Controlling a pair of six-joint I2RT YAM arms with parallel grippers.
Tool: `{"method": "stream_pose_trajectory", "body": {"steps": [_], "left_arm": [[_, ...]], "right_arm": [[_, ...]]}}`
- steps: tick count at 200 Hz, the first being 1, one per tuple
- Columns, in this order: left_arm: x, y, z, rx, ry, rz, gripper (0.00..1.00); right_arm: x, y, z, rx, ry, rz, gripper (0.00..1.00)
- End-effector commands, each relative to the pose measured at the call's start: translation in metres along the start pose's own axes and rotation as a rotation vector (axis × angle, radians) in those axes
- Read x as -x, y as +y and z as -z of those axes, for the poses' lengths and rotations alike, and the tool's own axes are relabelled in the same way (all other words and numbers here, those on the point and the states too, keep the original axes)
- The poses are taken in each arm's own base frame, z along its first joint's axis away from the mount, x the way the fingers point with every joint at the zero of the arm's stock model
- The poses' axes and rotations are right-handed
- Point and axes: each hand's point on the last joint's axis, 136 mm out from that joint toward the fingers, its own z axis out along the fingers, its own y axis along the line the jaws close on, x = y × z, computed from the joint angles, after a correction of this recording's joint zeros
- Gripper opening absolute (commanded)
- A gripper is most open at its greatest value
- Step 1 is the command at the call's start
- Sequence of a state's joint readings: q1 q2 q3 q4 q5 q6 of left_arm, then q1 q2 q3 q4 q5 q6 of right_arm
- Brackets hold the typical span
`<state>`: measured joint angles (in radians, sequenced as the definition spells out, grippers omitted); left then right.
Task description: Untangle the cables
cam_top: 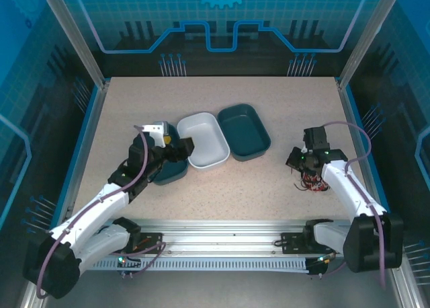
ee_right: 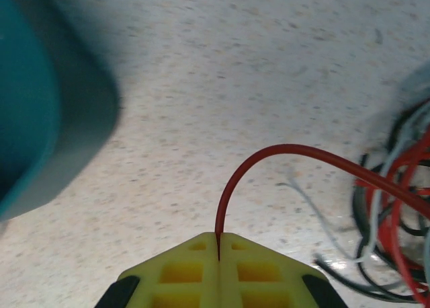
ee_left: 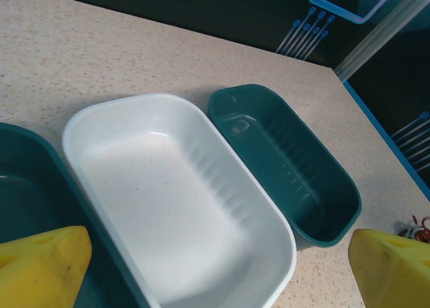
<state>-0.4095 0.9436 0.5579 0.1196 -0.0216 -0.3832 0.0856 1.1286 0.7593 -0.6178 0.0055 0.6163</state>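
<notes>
Pinching the red cable (ee_right: 282, 148), which arcs rightward into the tangle (ee_right: 393, 217), the right claw (ee_right: 218, 241) is closed; left claw (ee_left: 215, 271) spread.

Three tubs in a row mid-way across speckled beige tabletop (cam_top: 228, 194), white rectangular plastic tub (cam_top: 205, 141) in the middle, dark teal rectangular plastic tub (cam_top: 243, 132) just right of it, second dark teal plastic tub (cam_top: 171, 173) against its left, tangle of red, black and white cables (cam_top: 312, 182) well apart on the right, nearer the front.

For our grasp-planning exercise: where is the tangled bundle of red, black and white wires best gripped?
Probably the thin black wire strands at the bundle's edge nearest the right gripper, from above: they lie flat on the table, clear of the arched red wire its fingers pinch.
</notes>
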Motion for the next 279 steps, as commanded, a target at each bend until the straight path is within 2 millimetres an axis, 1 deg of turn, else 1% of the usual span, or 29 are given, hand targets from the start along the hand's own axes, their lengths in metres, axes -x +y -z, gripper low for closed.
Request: {"method": "stream_pose_trajectory", "body": {"steps": [1, 19, 24, 26, 29, 70, 99, 128, 174, 202, 224, 255, 279], "left_arm": [[0.026, -0.023, -0.001, -0.051, -0.074, -0.056, 0.99], [0.025, -0.032, -0.004, -0.07, -0.064, -0.073, 0.99], [0.024, -0.034, -0.005, -0.075, -0.061, -0.078, 0.99], [0.024, -0.035, -0.006, -0.077, -0.061, -0.081, 0.99], [0.024, -0.037, -0.006, -0.08, -0.06, -0.084, 0.99], [0.021, -0.052, -0.009, -0.117, -0.047, -0.131, 0.99], [0.019, -0.056, -0.009, -0.137, -0.037, -0.143, 0.99], [0.016, -0.058, -0.009, -0.151, -0.028, -0.146, 0.99], [0.015, -0.061, -0.009, -0.167, -0.023, -0.157, 0.99], [0.015, -0.066, -0.01, -0.195, -0.019, -0.158, 0.99], [0.015, -0.073, -0.012, -0.229, -0.006, -0.164, 0.99], [0.013, -0.083, -0.015, -0.268, 0.014, -0.183, 0.99], [0.012, -0.091, -0.017, -0.293, 0.025, -0.201, 0.99]], "right_arm": [[-0.001, 0.02, 0.019, 0.044, 0.001, 0.012, 0.0], [0.002, 0.035, 0.032, 0.065, -0.018, 0.052, 0.0], [0.0, 0.036, 0.033, 0.057, -0.012, 0.064, 0.0], [0.005, 0.041, 0.039, 0.066, -0.028, 0.069, 0.0], [0.007, 0.044, 0.043, 0.069, -0.037, 0.078, 0.0], [0.021, 0.077, 0.085, 0.075, -0.122, 0.201, 0.0], [0.033, 0.096, 0.116, 0.086, -0.182, 0.265, 0.0], [0.045, 0.104, 0.148, 0.076, -0.253, 0.311, 0.0], [0.068, 0.11, 0.202, 0.087, -0.384, 0.363, 0.0], [0.079, 0.112, 0.232, 0.085, -0.453, 0.385, 0.0], [0.085, 0.114, 0.249, 0.097, -0.491, 0.399, 0.0], [0.089, 0.123, 0.269, 0.135, -0.522, 0.427, 0.0], [0.093, 0.124, 0.285, 0.141, -0.552, 0.441, 0.0]]}}
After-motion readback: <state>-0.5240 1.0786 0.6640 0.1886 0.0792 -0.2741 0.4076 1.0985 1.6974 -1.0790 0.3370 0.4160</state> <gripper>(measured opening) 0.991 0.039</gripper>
